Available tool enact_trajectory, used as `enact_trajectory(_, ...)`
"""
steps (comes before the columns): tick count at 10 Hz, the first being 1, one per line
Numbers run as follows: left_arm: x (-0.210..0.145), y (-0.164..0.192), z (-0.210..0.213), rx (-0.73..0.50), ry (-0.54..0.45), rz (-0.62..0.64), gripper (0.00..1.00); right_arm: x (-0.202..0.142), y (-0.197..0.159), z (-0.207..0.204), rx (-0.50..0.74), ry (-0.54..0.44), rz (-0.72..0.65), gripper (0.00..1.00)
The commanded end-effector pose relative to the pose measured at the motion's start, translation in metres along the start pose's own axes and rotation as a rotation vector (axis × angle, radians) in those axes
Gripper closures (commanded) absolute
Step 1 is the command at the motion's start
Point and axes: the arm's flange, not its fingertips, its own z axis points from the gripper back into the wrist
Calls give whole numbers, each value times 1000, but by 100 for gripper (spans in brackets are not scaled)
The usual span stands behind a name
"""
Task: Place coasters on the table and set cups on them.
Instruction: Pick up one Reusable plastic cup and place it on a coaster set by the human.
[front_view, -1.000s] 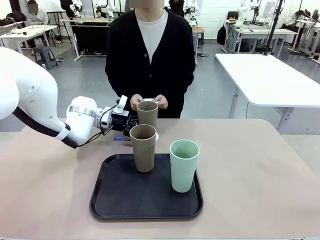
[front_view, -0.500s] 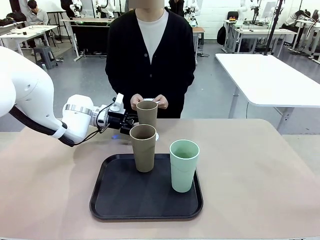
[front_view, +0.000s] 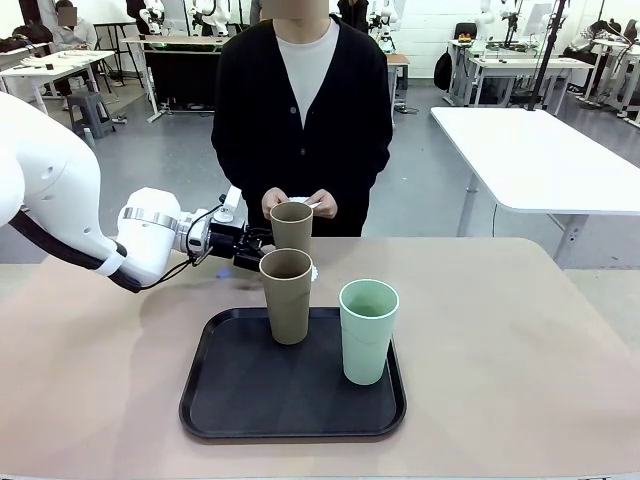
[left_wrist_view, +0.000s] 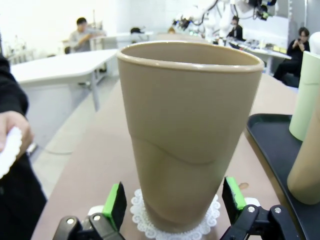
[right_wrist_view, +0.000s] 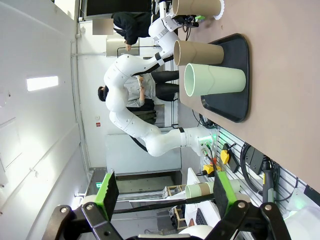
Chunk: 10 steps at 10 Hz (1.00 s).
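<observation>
The robot's left claw reaches across the beige worktop from the left, its jaws spread to either side of a tan cup that stands upright at the far edge, just in front of a person in a black cardigan. In the left wrist view, the cup sits squarely on 1 white scalloped coaster. The green pads flank the cup's base; a gap shows on the left side, and the right pad is just beside the wall, so the claw is not clamped on it.

Nearer the robot, a black tray carries 2 more cups, both upright: a second tan cup at its far edge and a mint-green cup to the right of it.

The person's hands are held together above the worktop's far edge, behind the first cup, with something white between them. The wrist view shows one hand gripping another scalloped white disc.

The right claw is wide open with nothing between its pads, well apart from the tray and cups.
</observation>
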Motion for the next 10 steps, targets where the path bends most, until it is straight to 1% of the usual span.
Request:
enact_trajectory(1,2,-10,3,-31,34,20,0,0,0,0,6,1,4,0)
enact_trajectory(4,2,-13,8,-38,67,48,0,0,0,0,6,1,4,0)
enact_trajectory(6,16,-25,32,12,133,37,0,0,0,0,6,1,4,0)
enact_trajectory(7,26,-32,50,61,181,13,0,0,0,0,6,1,4,0)
enact_trajectory(9,47,-49,93,146,321,35,0,0,0,0,6,1,4,0)
enact_trajectory(10,72,-71,107,172,446,42,0,0,0,0,6,1,4,0)
